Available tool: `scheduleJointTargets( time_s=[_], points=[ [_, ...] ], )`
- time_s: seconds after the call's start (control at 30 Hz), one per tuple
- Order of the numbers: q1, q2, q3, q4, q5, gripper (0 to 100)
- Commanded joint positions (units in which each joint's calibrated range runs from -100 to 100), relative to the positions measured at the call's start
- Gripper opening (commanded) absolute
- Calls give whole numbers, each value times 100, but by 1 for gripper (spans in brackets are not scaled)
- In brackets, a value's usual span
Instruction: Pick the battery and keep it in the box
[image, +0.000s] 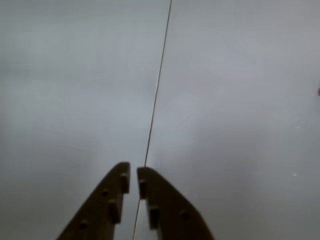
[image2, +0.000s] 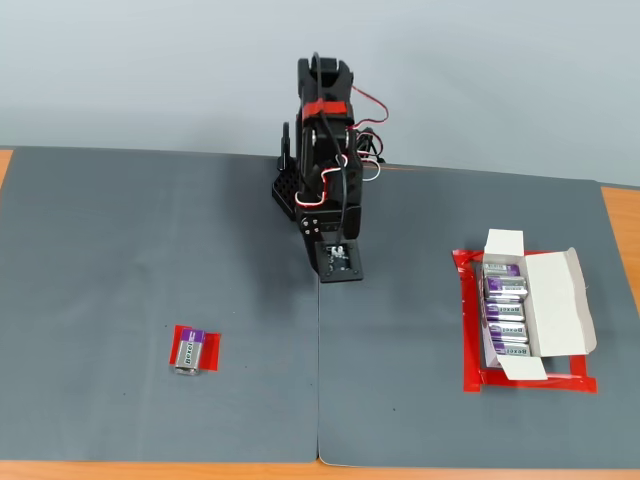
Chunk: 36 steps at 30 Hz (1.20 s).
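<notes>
A lone battery (image2: 189, 350) is seen near the front-left part of the grey mat (image2: 150, 250) in the fixed view, lying on a small red tape patch (image2: 207, 349). It is a short silver cell with a purple end turned toward the back edge and dark lettering across its body. Over by the right edge the white box (image2: 560, 300) is laid open on a red tape rectangle (image2: 467, 330), flaps folded out, with a row of look-alike cells (image2: 505, 310) packed side by side inside.

The arm (image2: 325, 170) is folded up at the back-centre of the mat, well apart from both. In the wrist view the gripper (image: 133, 177) is shown with its two dark fingers (image: 112, 200) pressed almost together, only a sliver between the tips and nothing pinched, above the seam (image: 159, 75) where two mat sheets meet.
</notes>
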Motion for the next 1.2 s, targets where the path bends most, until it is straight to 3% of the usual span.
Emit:
scheduleJointTargets(
  time_s=[0.0,0.3,0.6,0.87,1.17],
  points=[
    [53,758,-902,-151,21,2],
    [754,2742,-3262,-133,37,2],
    [1657,4463,-5388,-90,620,2],
    [2642,5387,-6266,-90,1194,2],
    [3141,6667,-6772,-185,1407,2]
  ],
)
